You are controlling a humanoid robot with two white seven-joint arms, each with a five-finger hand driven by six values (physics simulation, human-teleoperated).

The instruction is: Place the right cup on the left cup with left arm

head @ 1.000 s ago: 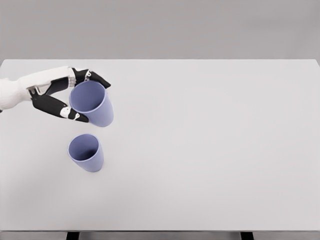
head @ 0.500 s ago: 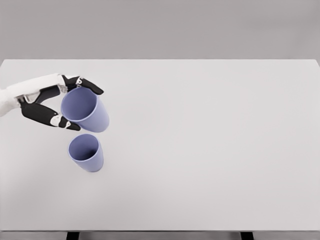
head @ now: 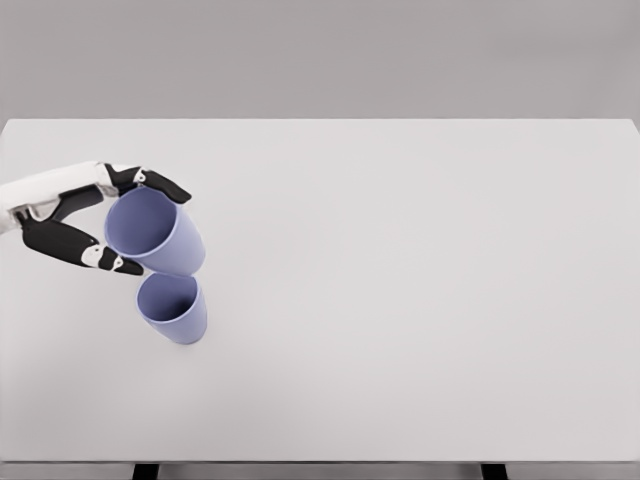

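Head view: a white table point(head: 420, 300) is filling the frame under a plain grey backdrop, with two dark legs showing at its near edge.
Left hand point(head: 95, 215): it is reaching in from the left edge on a white forearm, its black fingers point(head: 160, 185) curling over the far side of the rim while the thumb is pressing the near side, so the hand is clamped on the held cup.
Held cup point(head: 155, 232): this lavender cup is hanging in the grasp at the left of the table, tilted, its open mouth facing up and to the left and its base pointing down and to the right.
Standing cup point(head: 173, 309): a matching lavender cup is sitting upright on the table just near of the held one, its mouth open to the camera.
Relation: the base of the held cup is overlapping the far rim of the standing cup in this view; whether the two are touching cannot be told.
Right arm: it is not showing anywhere in the frame.
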